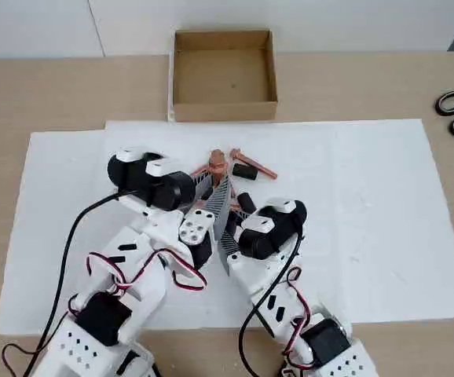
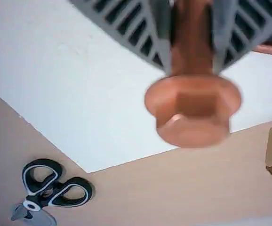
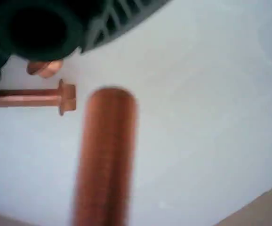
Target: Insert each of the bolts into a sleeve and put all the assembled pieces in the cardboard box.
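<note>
Copper bolt (image 2: 192, 108) sits pinched in your left end effector (image 2: 191, 61) above the paper (image 1: 368, 236); your right end effector (image 3: 39, 44) clasps a sleeve (image 3: 37, 30). Insertion is in hand: align bore to thread, then push.

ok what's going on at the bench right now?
Two arms are working over the white sheet. The left gripper is clamped on a copper bolt, and the right gripper holds a black sleeve close by. The bolt is not in the sleeve yet. More bolts and sleeves lie loose on the sheet. The cardboard box behind them looks empty.
</note>
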Tool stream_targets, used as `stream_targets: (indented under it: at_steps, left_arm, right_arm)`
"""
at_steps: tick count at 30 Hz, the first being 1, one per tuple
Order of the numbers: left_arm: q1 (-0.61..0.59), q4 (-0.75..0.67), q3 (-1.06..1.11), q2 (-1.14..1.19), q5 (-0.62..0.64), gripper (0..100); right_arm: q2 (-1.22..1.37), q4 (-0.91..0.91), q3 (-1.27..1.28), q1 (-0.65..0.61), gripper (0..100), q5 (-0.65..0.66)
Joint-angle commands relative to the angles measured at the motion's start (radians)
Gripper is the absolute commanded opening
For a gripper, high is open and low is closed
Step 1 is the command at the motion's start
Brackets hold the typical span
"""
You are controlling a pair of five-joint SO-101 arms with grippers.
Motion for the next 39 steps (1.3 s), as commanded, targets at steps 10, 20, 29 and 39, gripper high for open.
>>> stream_targets:
  at_steps: [10,20,29,39]
  left_arm:
    - [0.006,-0.129,0.119,-0.107,-0.038,1]
    - [0.015,-0.130,0.147,-0.114,-0.040,1]
    - [0.015,-0.130,0.147,-0.114,-0.040,1]
    - [0.012,-0.103,0.147,-0.114,-0.040,1]
  right_arm:
    - [-0.018,-0.039,0.008,-0.042,0.4,-0.009]
    - [-0.018,-0.051,0.008,-0.050,0.4,-0.009]
    - [-0.018,-0.050,0.008,-0.074,0.4,-0.009]
    - [-0.018,-0.051,0.008,-0.070,0.4,-0.008]
